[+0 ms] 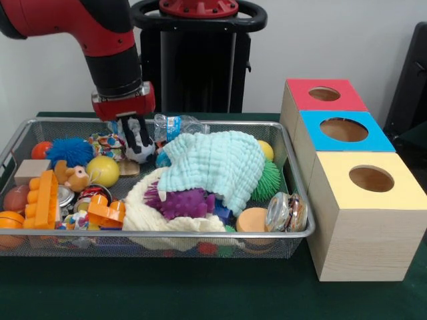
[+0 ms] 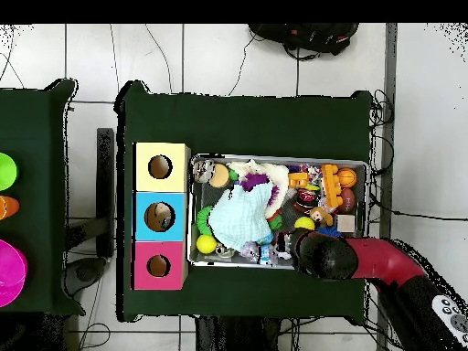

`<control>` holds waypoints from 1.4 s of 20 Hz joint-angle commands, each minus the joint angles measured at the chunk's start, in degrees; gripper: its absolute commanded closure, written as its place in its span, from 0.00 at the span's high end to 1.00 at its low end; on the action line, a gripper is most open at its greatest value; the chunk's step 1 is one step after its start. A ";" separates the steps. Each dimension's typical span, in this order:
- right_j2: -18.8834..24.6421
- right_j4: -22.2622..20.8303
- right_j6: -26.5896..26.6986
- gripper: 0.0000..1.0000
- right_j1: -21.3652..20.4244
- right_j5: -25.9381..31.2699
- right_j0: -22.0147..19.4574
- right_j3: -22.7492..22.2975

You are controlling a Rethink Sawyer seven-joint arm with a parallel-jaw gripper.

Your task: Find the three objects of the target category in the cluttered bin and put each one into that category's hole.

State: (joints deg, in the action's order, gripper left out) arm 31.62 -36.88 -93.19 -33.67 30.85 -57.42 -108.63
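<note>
Now fingers around soccer-patterned ball

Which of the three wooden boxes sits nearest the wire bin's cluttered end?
The yellow-topped wooden box; the blue-topped one and red-topped one stand behind it.

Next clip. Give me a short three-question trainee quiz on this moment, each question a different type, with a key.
1. True or false: the black gripper is down inside the wire mesh bin, at a black-and-white ball.
2. Multiple choice: in the front view, which wooden box lies closest to the camera? A. the red-topped box B. the blue-topped box C. the yellow-topped box
3. Fill in: the pale green cloth partly covers a spiky ball of ____ colour.

Key: 1 true; 2 C; 3 purple.
</note>
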 commanded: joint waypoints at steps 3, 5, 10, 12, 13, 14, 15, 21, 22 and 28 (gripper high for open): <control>1.49 4.93 1.51 0.00 -6.40 7.92 0.65 -3.59; 1.40 4.89 1.43 0.00 -6.24 7.06 0.47 -3.94; 1.23 5.75 0.76 0.00 -7.10 6.45 0.48 -5.27; 1.23 6.47 0.53 0.00 -7.73 6.76 0.49 -5.88; 1.17 6.70 0.46 0.00 -7.97 6.84 0.54 -6.06; 1.05 6.90 0.23 0.00 -8.12 6.66 0.53 -6.25; 0.68 6.59 -0.17 0.00 -7.84 5.80 0.58 -6.34; -3.75 -1.01 -2.43 0.00 1.14 -6.01 0.89 -4.00; -4.00 -1.74 -2.38 0.00 1.78 -7.42 0.76 -3.93; -7.50 -7.37 -3.64 0.00 7.99 -18.01 0.10 -3.23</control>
State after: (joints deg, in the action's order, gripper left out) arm 28.88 -36.33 -93.19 -33.93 23.39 -57.15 -111.81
